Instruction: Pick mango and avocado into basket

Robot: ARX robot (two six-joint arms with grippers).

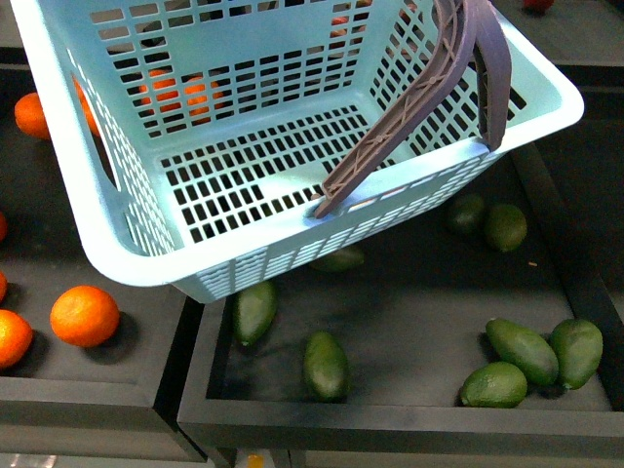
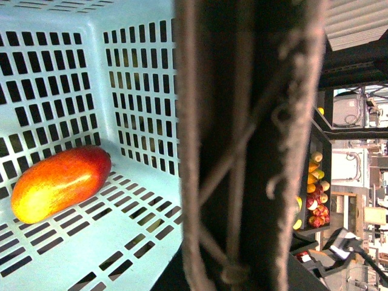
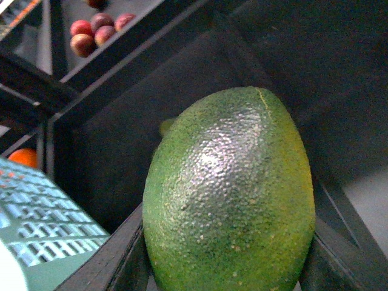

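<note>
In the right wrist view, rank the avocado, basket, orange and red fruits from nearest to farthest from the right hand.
1. avocado, held in the right hand.
2. basket, its corner close alongside.
3. orange, beyond the basket.
4. red fruits, farthest, at the back.

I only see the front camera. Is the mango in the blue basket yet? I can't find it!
Observer: Yes. The left wrist view shows the smooth red-and-yellow oblong mango lying on the slotted floor of the light teal plastic basket.
Operator: Where's the right hand?
Observer: The right wrist view shows the right hand clamped on a green egg-shaped avocado.
Operator: Over the basket?
Observer: Beside it, I think; black display tray shows behind the avocado.
</note>
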